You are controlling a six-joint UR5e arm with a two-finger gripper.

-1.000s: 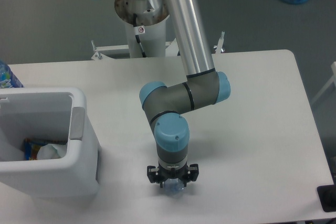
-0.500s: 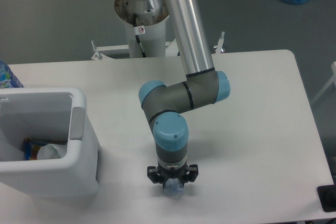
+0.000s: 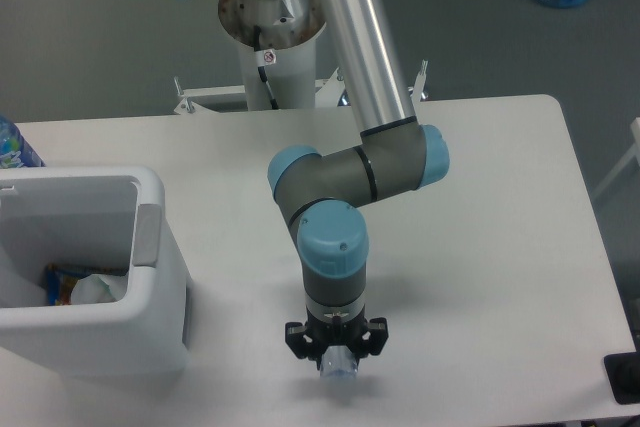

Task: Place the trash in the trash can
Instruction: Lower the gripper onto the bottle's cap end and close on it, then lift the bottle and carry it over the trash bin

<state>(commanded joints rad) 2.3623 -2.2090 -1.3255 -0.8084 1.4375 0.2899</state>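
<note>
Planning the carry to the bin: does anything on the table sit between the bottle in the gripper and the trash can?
Nothing visible does. The gripper holds the crushed bottle near the table's front edge; bare tabletop lies between it and the trash can at left.

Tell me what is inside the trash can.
Inside the trash can, near the bottom, lies crumpled white trash beside something colourful. The front wall covers the rest of the floor.

The bin (image 3: 150, 287) sits on the table (image 3: 500, 247) at about nine o'clock, with wrappers (image 3: 88, 287) inside it. The gripper (image 3: 337, 359) hangs at six o'clock, right of the bin and well apart, with the bottle (image 3: 339, 368) between its fingers. Another bottle (image 3: 14, 145) stands behind the bin at ten o'clock.
</note>
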